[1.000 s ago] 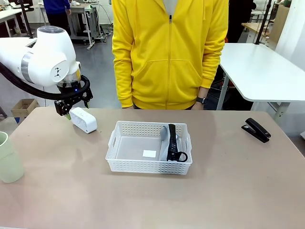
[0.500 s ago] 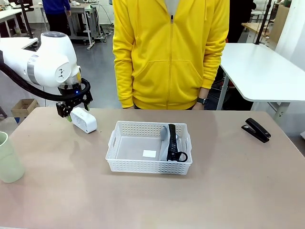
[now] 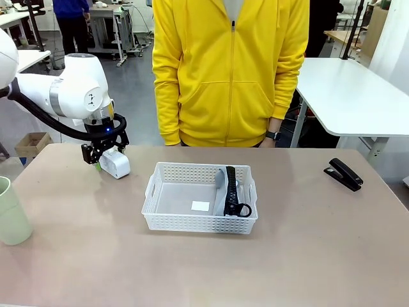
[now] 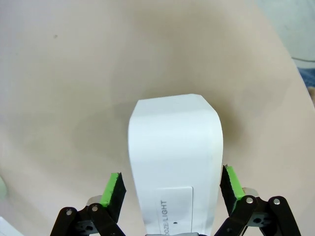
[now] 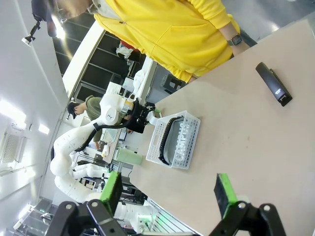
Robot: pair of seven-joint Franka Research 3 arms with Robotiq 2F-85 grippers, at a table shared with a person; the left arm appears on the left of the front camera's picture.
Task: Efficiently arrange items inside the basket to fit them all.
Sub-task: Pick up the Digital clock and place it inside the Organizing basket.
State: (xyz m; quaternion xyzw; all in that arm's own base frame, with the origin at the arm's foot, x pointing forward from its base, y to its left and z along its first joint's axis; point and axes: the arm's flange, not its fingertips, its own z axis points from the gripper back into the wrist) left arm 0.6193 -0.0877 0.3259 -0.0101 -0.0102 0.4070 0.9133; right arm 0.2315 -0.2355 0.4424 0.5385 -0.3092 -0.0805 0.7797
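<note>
- Currently, at the upper left of the front view, the left gripper point(image 3: 104, 155) sits low over the small white box point(image 3: 115, 163), which lies on the table point(image 3: 287, 256) to the left of the basket point(image 3: 167, 220), outside it.
- Seen from the left wrist, its jaws stand wide apart. 1 green pad point(image 4: 114, 186) flanks each long side of the box, close but not clamped.
- At the centre of the front view, the white lattice basket holds the grey zip pouch point(image 3: 231, 190), propped against its right wall. The left half of its floor is mostly bare.
- A black stapler point(image 3: 344, 174) lies at the right edge of the table, and a pale green cup point(image 3: 9, 214) stands at the far left edge. Both are well apart from the basket.
- From the right wrist view, the right gripper point(image 5: 168, 194) hangs high above the table, its 2 pads spread and holding nothing.
- A person in a yellow jacket point(image 3: 230, 70) stands at the far side, hands not on the table.
- Handling judgement: the box looks rigid, smooth and probably light, with rounded ends. Its glossy skin may slip, so the 2 flat long sides near the middle are the best hold.
</note>
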